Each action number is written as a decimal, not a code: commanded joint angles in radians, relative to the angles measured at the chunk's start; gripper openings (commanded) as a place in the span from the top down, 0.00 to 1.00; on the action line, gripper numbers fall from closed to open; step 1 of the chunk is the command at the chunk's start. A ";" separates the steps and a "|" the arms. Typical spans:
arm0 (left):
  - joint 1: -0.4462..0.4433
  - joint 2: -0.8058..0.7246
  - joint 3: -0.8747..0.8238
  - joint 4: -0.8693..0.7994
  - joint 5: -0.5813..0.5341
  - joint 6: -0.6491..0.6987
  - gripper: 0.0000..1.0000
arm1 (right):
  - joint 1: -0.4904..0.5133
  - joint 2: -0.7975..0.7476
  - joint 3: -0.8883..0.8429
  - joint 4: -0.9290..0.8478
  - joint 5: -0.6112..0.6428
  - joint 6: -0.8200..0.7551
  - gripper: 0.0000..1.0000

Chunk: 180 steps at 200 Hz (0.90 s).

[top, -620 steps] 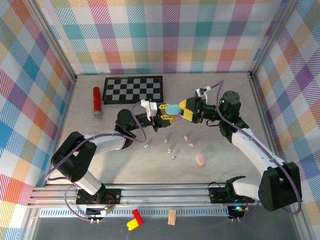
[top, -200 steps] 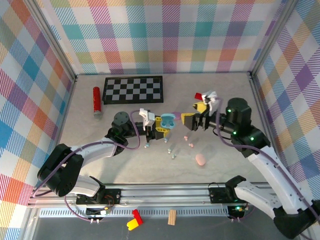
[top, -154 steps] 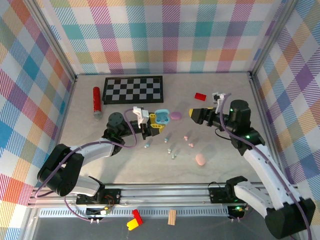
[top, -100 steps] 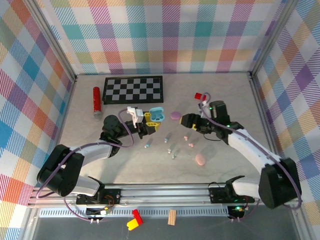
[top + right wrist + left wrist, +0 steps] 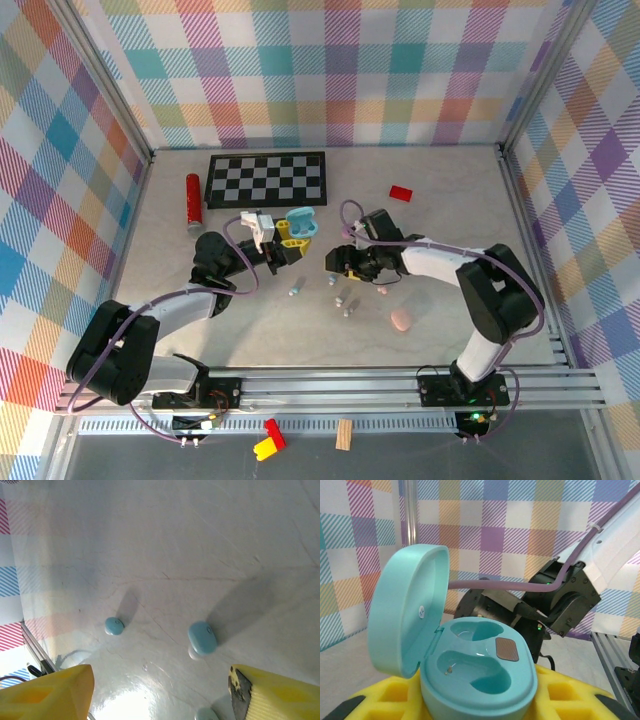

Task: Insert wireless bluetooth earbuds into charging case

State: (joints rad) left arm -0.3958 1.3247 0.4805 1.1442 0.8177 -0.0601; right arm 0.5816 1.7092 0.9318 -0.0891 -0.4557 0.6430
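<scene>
One case [image 5: 475,680] (open) — in left hand [image 5: 289,236].

One teal case [image 5: 300,220], one pink case [image 5: 401,320], about five earbuds [image 5: 295,291], one checkerboard [image 5: 265,180], one red cylinder [image 5: 193,200], one red block [image 5: 401,193].

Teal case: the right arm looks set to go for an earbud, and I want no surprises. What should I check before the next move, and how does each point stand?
1. Teal case gripped by left hand: ok.
2. Lid open and standing up: ok.
3. Both sockets empty: ok.
4. Right hand open: ok.
5. Blue earbud lies on the table between its fingers: ok, though nearer one finger.
6. Which way that earbud's stem points: cannot tell.
</scene>
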 commanded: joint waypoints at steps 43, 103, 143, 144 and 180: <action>0.009 -0.025 -0.019 0.010 0.012 -0.003 0.63 | 0.027 0.116 0.089 -0.017 -0.032 -0.031 0.31; 0.009 -0.028 -0.020 0.005 0.020 -0.003 0.63 | 0.038 0.158 0.084 0.007 -0.067 -0.019 0.35; 0.011 -0.029 -0.020 0.002 0.023 -0.003 0.63 | 0.038 0.158 0.077 0.013 -0.070 -0.014 0.45; 0.011 -0.029 -0.020 0.002 0.023 -0.003 0.63 | 0.038 0.159 0.077 0.012 -0.070 -0.014 0.45; 0.010 -0.033 -0.021 0.002 0.026 -0.003 0.63 | 0.037 0.184 0.081 0.023 -0.074 -0.001 0.51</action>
State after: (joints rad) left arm -0.3954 1.3190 0.4671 1.1267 0.8211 -0.0605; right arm 0.6113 1.8626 1.0061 -0.0891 -0.5076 0.6395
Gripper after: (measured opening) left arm 0.369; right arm 0.508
